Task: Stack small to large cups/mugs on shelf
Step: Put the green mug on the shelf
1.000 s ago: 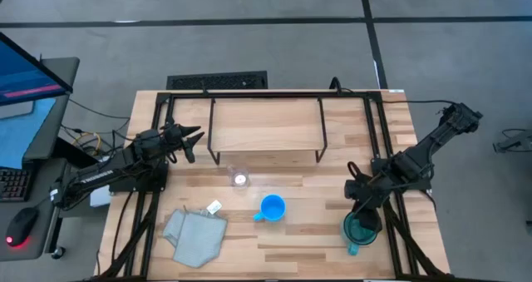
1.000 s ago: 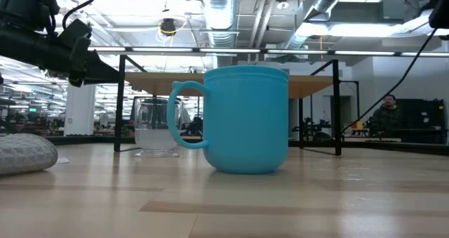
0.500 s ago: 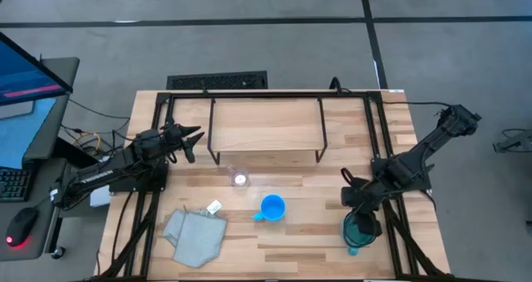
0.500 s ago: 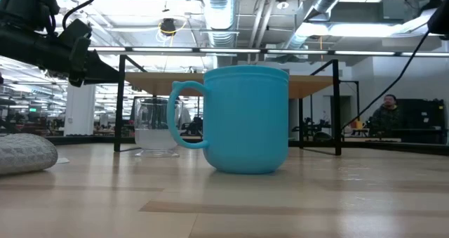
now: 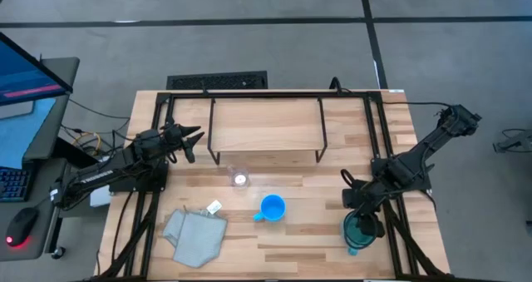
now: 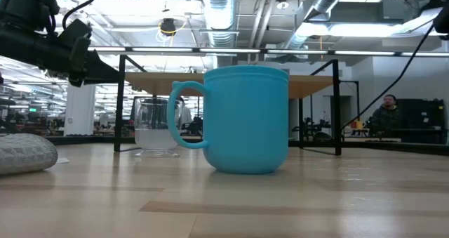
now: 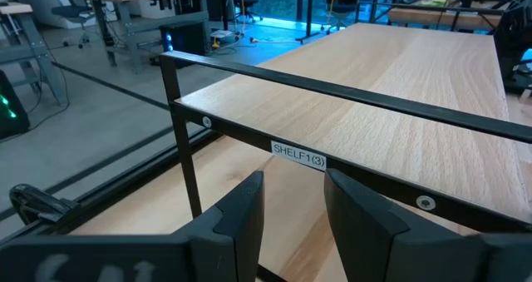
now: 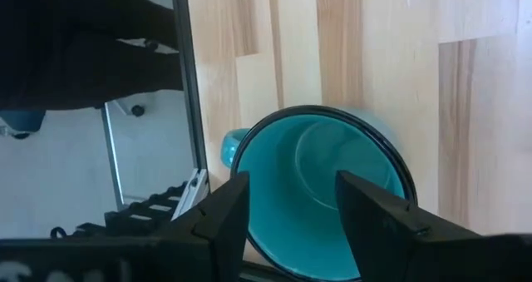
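Teal mug (image 8: 320,190) stands upright, mouth up, under the right gripper (image 8: 287,200), fingers apart.

Grey cloth (image 5: 194,236) bunched at table's front-left, small white tag (image 5: 214,206) just beside it. Monitor (image 5: 29,68), keyboard (image 5: 10,185), mouse (image 5: 22,225) off the table's left.

Teal ceramic mug (image 5: 360,230), bright blue handled mug (image 5: 271,207), clear glass cup (image 5: 240,178), crumpled grey cloth (image 5: 194,235), light-wood shelf board (image 5: 266,126).

High view straight down over whole desk (image 5: 283,240); low view level, close in front of blue mug (image 6: 238,119) — wrist views look past their own pincers at shelf (image 7: 374,99), teal mug (image 8: 320,190).
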You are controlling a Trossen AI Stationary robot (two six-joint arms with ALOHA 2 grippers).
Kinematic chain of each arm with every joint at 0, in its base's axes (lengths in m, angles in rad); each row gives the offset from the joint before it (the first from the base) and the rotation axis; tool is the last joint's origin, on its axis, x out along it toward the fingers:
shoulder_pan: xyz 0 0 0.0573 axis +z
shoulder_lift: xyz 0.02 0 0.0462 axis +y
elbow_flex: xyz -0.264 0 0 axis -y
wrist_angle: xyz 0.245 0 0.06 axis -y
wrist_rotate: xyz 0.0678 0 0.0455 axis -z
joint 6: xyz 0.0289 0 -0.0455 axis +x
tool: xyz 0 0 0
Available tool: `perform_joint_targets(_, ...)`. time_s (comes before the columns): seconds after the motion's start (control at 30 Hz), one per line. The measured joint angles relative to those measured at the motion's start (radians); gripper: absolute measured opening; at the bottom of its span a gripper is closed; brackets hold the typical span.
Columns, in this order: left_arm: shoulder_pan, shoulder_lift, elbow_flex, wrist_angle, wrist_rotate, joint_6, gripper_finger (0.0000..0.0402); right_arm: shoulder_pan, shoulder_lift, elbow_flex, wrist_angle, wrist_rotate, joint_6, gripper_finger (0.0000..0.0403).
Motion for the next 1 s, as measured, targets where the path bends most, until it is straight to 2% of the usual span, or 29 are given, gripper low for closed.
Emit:
perform_joint_targets(0.33,0.0,0.0,0.0,0.0,0.0,0.0,0.0119,0.0,0.0,0.0,-0.013,0.002,0.012,0.026)
perform_joint_targets(0.63,0.0,0.0,0.0,0.0,0.0,-0.068,0.0119,0.0,0.0,0.0,0.03,0.003,0.016,0.0264)
perform_joint_targets(0.83,0.0,0.0,0.0,0.0,0.0,-0.078,0.0119,0.0,0.0,0.0,0.047,0.091,-0.023,0.0264)
perform_joint_targets(1.0,0.0,0.0,0.0,0.0,0.0,-0.078,0.0119,-0.001,0.013,0.0,-0.02,0.135,-0.06,0.0264)
